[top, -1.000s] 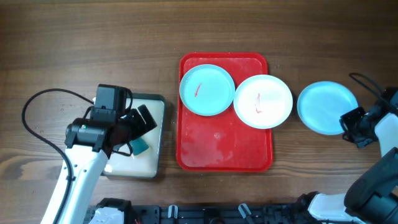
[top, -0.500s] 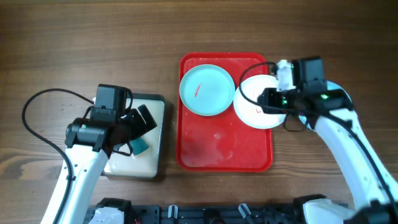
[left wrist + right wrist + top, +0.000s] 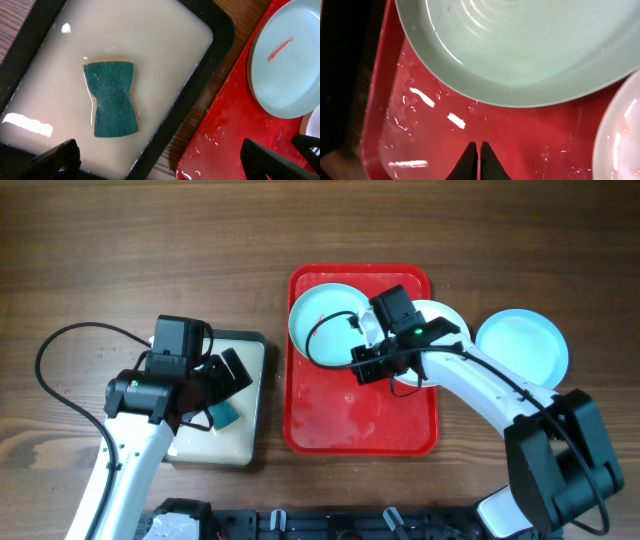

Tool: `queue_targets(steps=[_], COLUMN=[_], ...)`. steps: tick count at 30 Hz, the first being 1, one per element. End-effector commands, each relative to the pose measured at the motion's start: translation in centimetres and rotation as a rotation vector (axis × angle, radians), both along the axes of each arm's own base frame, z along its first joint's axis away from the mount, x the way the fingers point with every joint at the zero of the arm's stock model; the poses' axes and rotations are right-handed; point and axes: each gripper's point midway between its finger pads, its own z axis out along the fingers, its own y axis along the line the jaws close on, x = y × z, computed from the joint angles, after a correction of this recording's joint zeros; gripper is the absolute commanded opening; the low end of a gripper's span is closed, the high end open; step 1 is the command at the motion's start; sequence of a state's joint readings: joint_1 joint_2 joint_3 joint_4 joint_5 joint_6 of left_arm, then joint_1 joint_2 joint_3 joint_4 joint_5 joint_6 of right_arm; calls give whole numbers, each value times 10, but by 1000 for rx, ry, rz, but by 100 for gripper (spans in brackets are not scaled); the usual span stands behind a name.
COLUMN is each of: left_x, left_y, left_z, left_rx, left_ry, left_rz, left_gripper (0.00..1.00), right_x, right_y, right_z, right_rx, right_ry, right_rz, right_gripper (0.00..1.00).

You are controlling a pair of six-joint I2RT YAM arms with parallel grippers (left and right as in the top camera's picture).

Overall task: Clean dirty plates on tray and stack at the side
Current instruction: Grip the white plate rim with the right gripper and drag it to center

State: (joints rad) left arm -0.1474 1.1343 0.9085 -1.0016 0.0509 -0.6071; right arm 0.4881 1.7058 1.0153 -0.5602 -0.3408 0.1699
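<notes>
The red tray (image 3: 330, 420) holds a pale blue plate (image 3: 320, 315) at its back left and a white plate (image 3: 445, 315) at its right rim, mostly hidden under my right arm. A second pale blue plate (image 3: 520, 350) lies on the table to the right and shows no smear. My right gripper (image 3: 360, 370) is shut and empty, low over the tray (image 3: 520, 135) just off the blue plate's rim (image 3: 520, 55); the white plate (image 3: 620, 140) is at its right. My left gripper (image 3: 222, 392) is open above the sponge. The left wrist view shows the blue plate's (image 3: 290, 65) red smear.
A dark-rimmed cream tray (image 3: 245, 345) with cloudy water stands left of the red tray. A green sponge (image 3: 112, 97) lies in it, between my open left fingers (image 3: 160, 165). Bare wooden table (image 3: 150, 240) lies around, and a black cable loops at far left.
My right arm has swung left from the table-side blue plate, over the white plate, to the tray beside the other blue plate. The left arm has not moved.
</notes>
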Motion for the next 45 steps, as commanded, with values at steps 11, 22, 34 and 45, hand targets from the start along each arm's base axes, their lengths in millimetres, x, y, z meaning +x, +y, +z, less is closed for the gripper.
queue_targets(steps=[11,22,34,45], left_x=[4,4,4,4], left_y=[0,0,0,0], left_z=[6,6,6,6], left_rx=[-5,-5,-6,-5], left_ry=[-19,-19,-19,-19], left_rz=[-1,-1,-1,-1], left_gripper=[100,100,100,100], right_x=[47,54,83,40], right_y=[3,-64,-225,-203], right_z=[-46,103,7,29], right_rx=[-139,-86,-134,-66], right_ry=[-223,-353,-65,112], right_rz=[110,-177,-516,-616], right_gripper=[4,31,50,4])
